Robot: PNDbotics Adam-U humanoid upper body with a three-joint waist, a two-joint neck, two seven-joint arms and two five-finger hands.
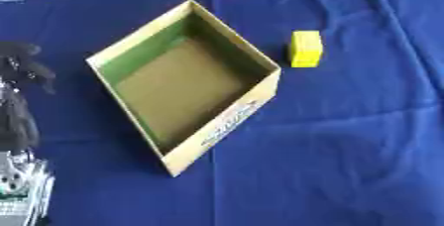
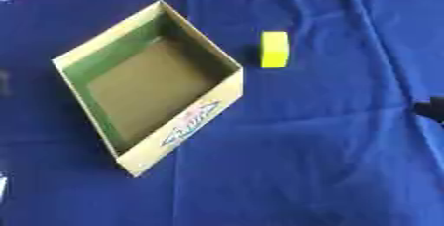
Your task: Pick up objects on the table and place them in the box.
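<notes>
Your target, the yellow block [image 1: 306, 48], lies on the blue cloth [image 1: 347, 145] just to the right of the box [image 1: 230, 51], near its right corner but not touching it, with a strip of cloth showing between them. It looks like a small cube, with its sides about equal. The box is an open cardboard one, turned cornerwise so that one corner points toward the far edge and another toward you; its inner walls are green, its floor is plain brown, and you can see nothing lying inside it. The near outer wall carries a printed label whose words cannot be read. The cloth covers the whole table and shows soft folds to the right of the block and in front of the box. Your left hand [image 1: 19, 91] shows at the left edge, dark and blurred, well apart from the box and block; you cannot tell how its fingers stand. Your right hand [image 2: 431, 108] shows only as a dark tip at the right edge, well apart from the block, and its state cannot be told either.
</notes>
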